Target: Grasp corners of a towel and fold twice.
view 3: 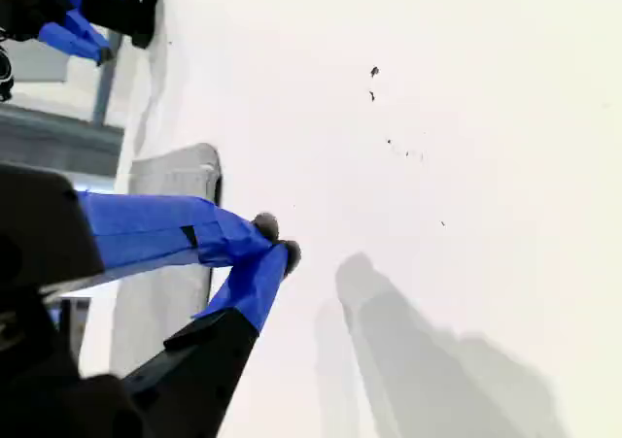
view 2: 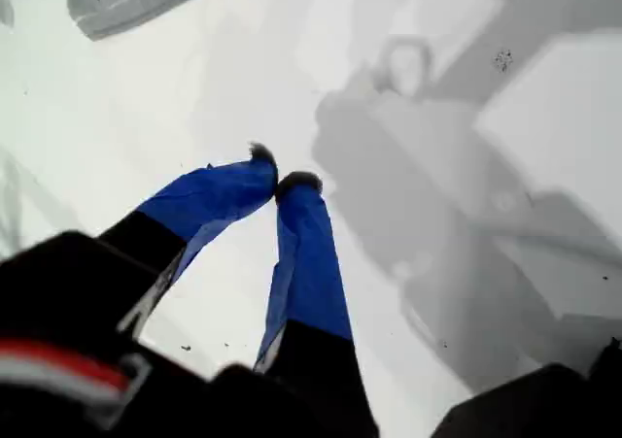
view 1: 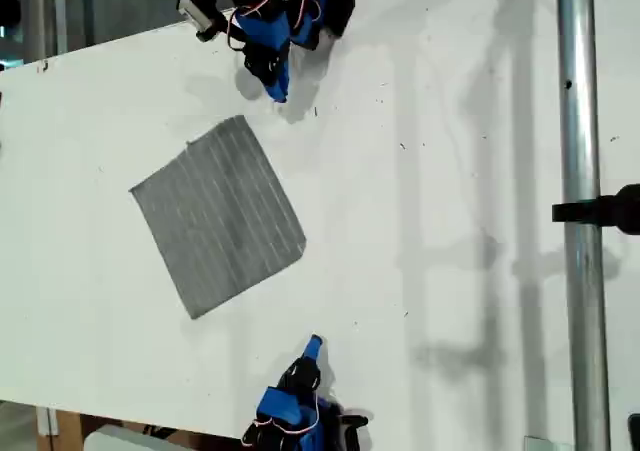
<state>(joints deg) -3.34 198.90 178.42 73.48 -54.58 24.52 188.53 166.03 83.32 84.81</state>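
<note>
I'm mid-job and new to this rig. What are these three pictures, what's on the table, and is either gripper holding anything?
The wide picture looks down on a white table from a camera off the arms. It shows a blue arm at its top edge, another arm at its bottom edge, and the grey striped towel lying flat between them. The other two pictures come from cameras on the grippers. My first gripper and my second gripper are both shut and hold nothing.

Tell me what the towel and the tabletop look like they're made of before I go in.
The towel looks like soft woven fabric: matte grey, thin pale stripes, lying limp and flat. The table seems a hard, smooth white board, perhaps laminate or painted: it takes crisp shadows and shows small dark specks.
</note>
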